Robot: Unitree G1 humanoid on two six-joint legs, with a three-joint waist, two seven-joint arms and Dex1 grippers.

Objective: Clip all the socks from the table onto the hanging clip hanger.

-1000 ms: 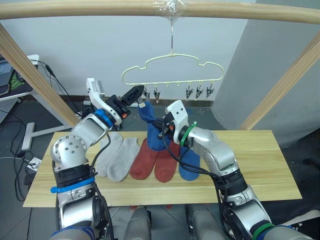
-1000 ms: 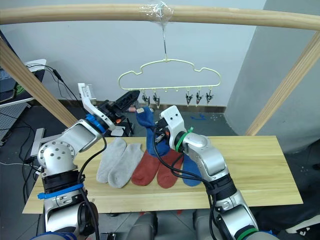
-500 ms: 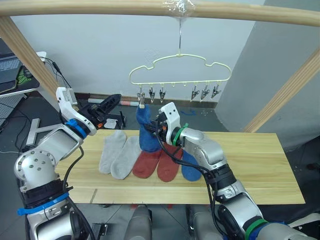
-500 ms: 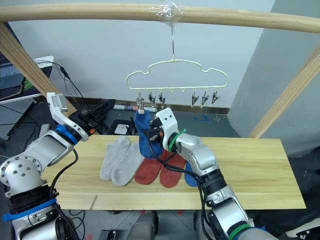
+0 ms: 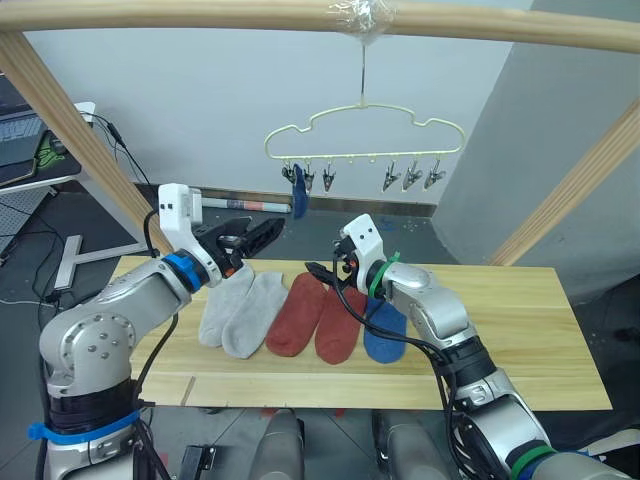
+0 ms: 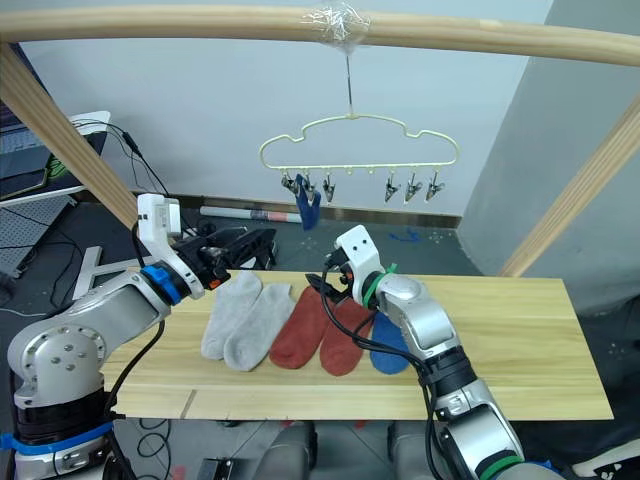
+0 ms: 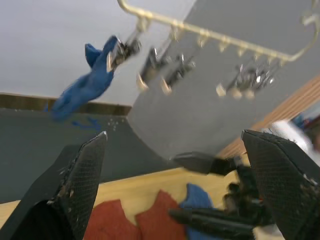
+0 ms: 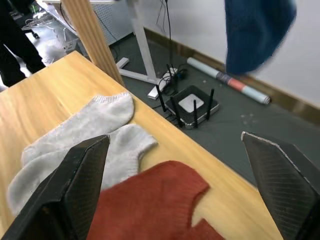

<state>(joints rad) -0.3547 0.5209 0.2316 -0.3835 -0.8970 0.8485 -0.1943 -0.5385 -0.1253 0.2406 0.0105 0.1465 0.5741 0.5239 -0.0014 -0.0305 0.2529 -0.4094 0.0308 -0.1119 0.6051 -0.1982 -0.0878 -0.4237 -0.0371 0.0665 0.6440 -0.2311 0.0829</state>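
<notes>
The pale yellow clip hanger (image 5: 365, 130) hangs from the top pole. One blue sock (image 5: 299, 197) dangles from its leftmost clip; the left wrist view shows that sock (image 7: 87, 85) too. On the table (image 5: 520, 330) lie two grey socks (image 5: 240, 310), two rust red socks (image 5: 315, 320) and one blue sock (image 5: 385, 335), side by side. My left gripper (image 5: 255, 235) is open above the grey socks, below and left of the hanger. My right gripper (image 5: 322, 272) is open and empty, low over the red socks.
A wooden frame stands around the table: a top pole (image 5: 200, 15), a slanting left pole (image 5: 70, 130) and a slanting right pole (image 5: 570, 190). A rolled tube (image 5: 240, 203) and a small router (image 8: 192, 105) lie on the floor behind the table.
My right gripper opened and let go of the blue sock, which now hangs from the leftmost clip. The right arm dropped towards the table. My left gripper drew down and away from the hanger.
</notes>
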